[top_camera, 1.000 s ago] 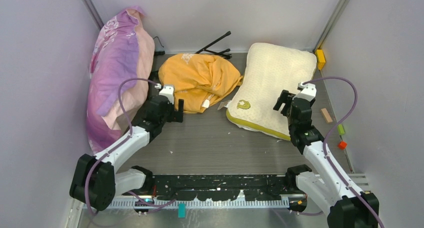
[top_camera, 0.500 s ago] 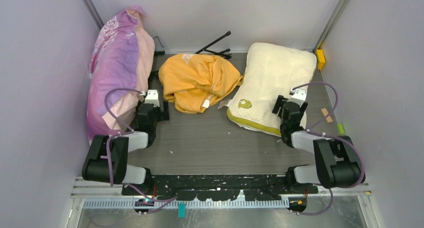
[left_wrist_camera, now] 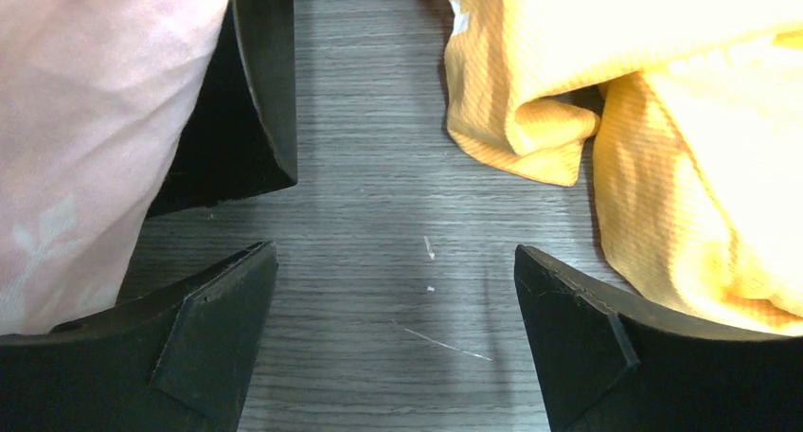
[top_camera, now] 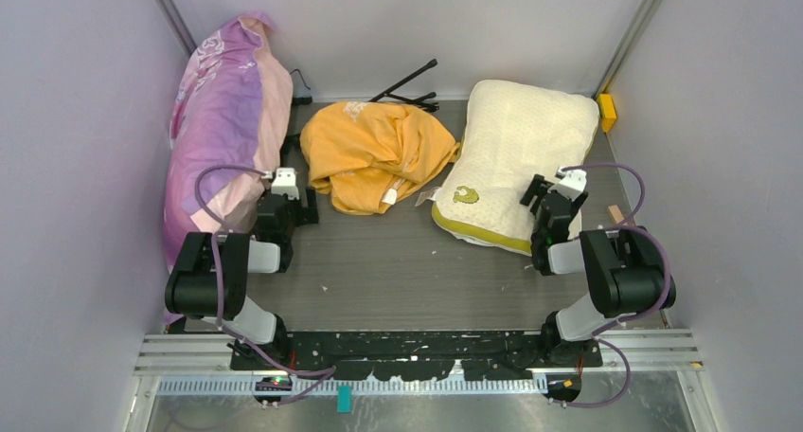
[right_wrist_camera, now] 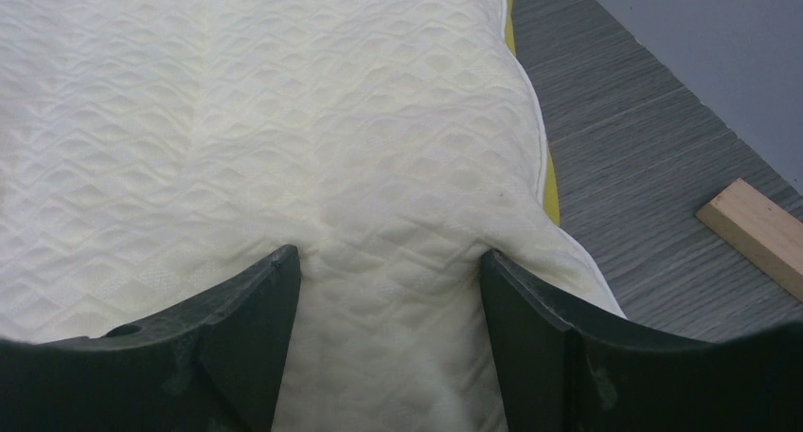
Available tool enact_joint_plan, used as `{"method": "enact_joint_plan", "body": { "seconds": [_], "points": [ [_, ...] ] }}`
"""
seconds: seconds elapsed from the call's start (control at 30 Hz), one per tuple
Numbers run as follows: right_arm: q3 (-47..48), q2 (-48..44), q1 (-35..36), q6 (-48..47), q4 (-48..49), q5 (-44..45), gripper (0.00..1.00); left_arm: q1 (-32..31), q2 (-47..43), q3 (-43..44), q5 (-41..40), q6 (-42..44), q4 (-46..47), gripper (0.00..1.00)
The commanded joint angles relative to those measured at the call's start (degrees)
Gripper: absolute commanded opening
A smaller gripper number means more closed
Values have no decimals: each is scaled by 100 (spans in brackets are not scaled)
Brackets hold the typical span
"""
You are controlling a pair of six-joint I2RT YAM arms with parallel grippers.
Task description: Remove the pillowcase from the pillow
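Observation:
The orange pillowcase (top_camera: 374, 153) lies crumpled in a heap on the table at the back middle, apart from the pillow. Its folds fill the right side of the left wrist view (left_wrist_camera: 663, 119). The cream-white quilted pillow (top_camera: 516, 153) with its yellow-olive band lies bare at the right. My left gripper (top_camera: 287, 207) is open and empty over bare table (left_wrist_camera: 394, 252), between the floral pillow and the pillowcase. My right gripper (top_camera: 549, 205) is part shut, its fingers gripping the pillow's near right corner (right_wrist_camera: 388, 254), with quilted fabric (right_wrist_camera: 284, 119) between them.
A pink-purple floral pillow (top_camera: 223, 138) leans along the left wall, with a black object (left_wrist_camera: 256, 100) beside it. A black folding stand (top_camera: 412, 86) lies at the back. A yellow block (top_camera: 607, 112) and a wooden block (right_wrist_camera: 758, 233) sit by the right wall.
Both arms have folded back toward their bases. The left gripper drew back and left from the pillowcase. The right gripper settled low on the pillow's near corner.

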Motion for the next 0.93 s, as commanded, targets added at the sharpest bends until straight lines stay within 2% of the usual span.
{"method": "enact_joint_plan", "body": {
  "seconds": [0.0,0.03,0.07,0.1,0.9],
  "points": [
    [165,122,-81,111,-190,-29,69,33,20,75,56,-7,465,100],
    [155,128,-104,127,-155,-32,69,31,7,67,64,-40,466,100],
    [135,98,-112,145,-191,-2,89,35,15,74,153,-5,462,100],
    [128,86,-109,140,-180,7,94,31,34,107,187,44,444,100],
    [109,105,-107,113,-115,-18,95,33,22,102,222,40,422,100]
  ]
}}
